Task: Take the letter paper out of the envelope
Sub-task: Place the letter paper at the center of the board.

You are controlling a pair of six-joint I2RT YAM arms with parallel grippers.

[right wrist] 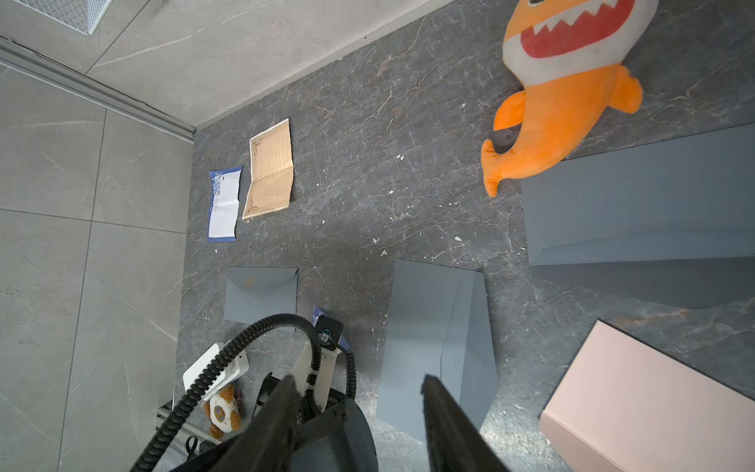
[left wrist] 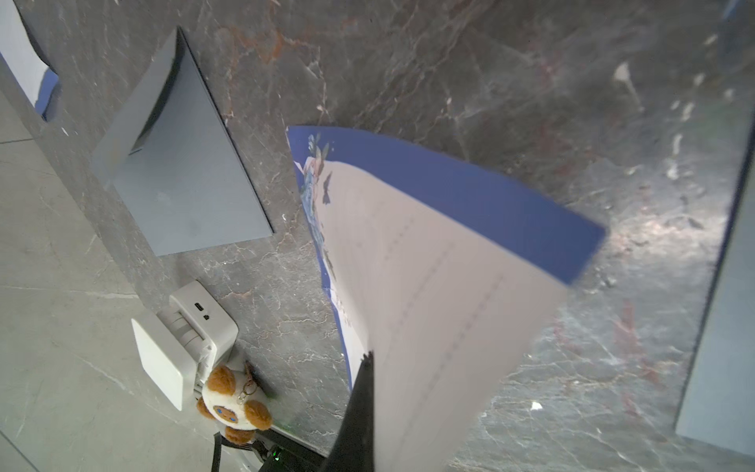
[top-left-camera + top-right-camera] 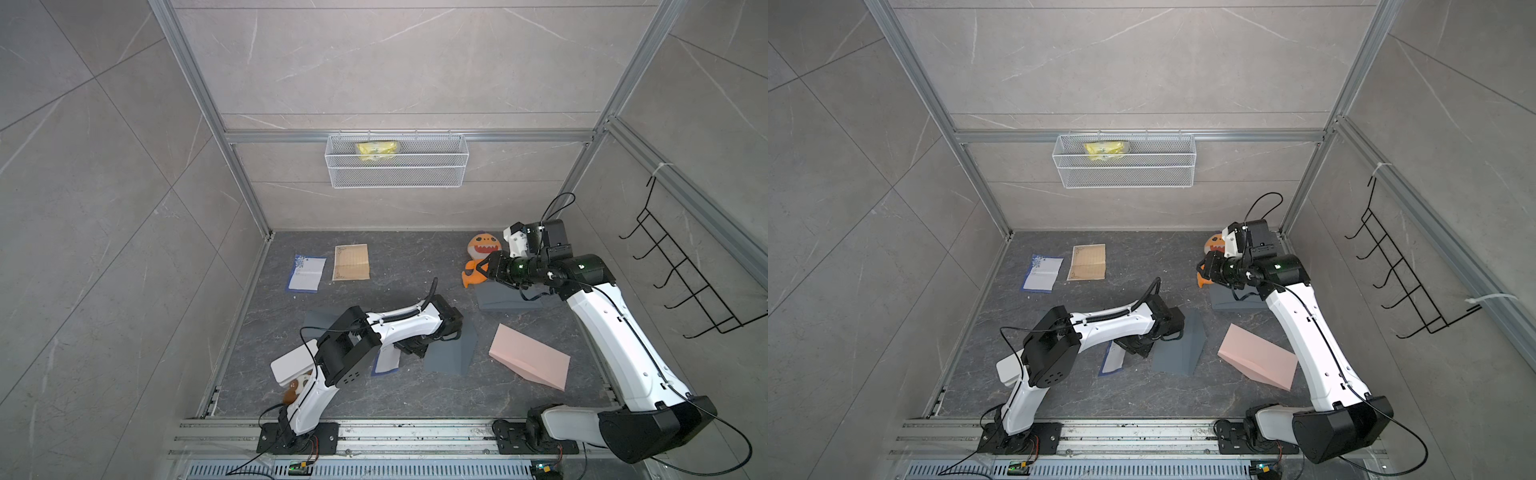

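Observation:
My left gripper [image 2: 380, 361] is shut on a white letter paper [image 2: 429, 286] with a blue floral border. One dark finger [image 2: 359, 408] shows against the sheet; the other is hidden behind it. In both top views the paper [image 3: 385, 362] [image 3: 1112, 358] sticks out from under the left wrist, clear of the open grey envelope [image 3: 451, 351] [image 3: 1179, 349] just to its right. That envelope's edge [image 2: 723, 306] shows in the left wrist view. My right gripper [image 3: 484, 268] [image 1: 359, 388] hangs open and empty, raised at the back right.
A second grey envelope [image 3: 320, 322] lies under the left arm and a third [image 3: 505, 299] beneath the right wrist. A pink envelope [image 3: 530, 361] lies front right. Two flat letter sheets, blue [image 3: 306, 273] and tan [image 3: 351, 262], lie back left. An orange shark plush [image 3: 478, 257] and a white device [image 3: 293, 361] stand by.

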